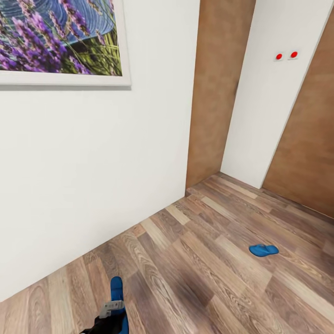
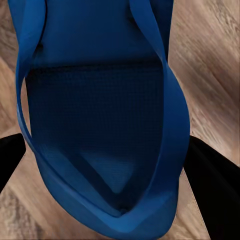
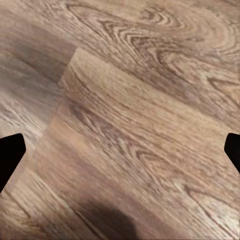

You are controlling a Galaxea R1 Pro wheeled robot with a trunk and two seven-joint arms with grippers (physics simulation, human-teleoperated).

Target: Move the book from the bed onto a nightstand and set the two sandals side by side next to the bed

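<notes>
L tool [image 1: 112, 310] sits at the near edge of the floor [image 1: 199, 260] in the head view, clamped on one blue sandal [image 1: 117, 290]. In the L wrist view that sandal [image 2: 100, 125] hangs right against the camera, sole and thong straps clear, with the dark fingers [image 2: 217, 185] either side of it and the planks behind, so it's carried off the floor.

R tool [image 3: 120, 150] is wide and holds nothing: in the R wrist view just two dark fingertips [image 3: 10, 152] at the frame sides, bare planks between.

Second sandal [image 1: 263, 250] lies flat on the floor, well apart from the carried one, out toward the far R part of the room, in front of the white wall section [image 1: 264, 102] w/ two red dots [image 1: 285, 55] that stands between two brown wooden panels, prob. doors [image 1: 218, 88]. A white wall w/ a framed lavender picture [image 1: 62, 39] fills the L of the head view.

Progress, judged: early-mid. One sandal picked up but not placed; the other untouched. Pair not side by side yet. Book part: can't tell from here, status unknown. Still left, at min.: take the held sandal to the bedside, fetch the 2nd, line them up next to each other. R tool is free for that 2nd pickup.
</notes>
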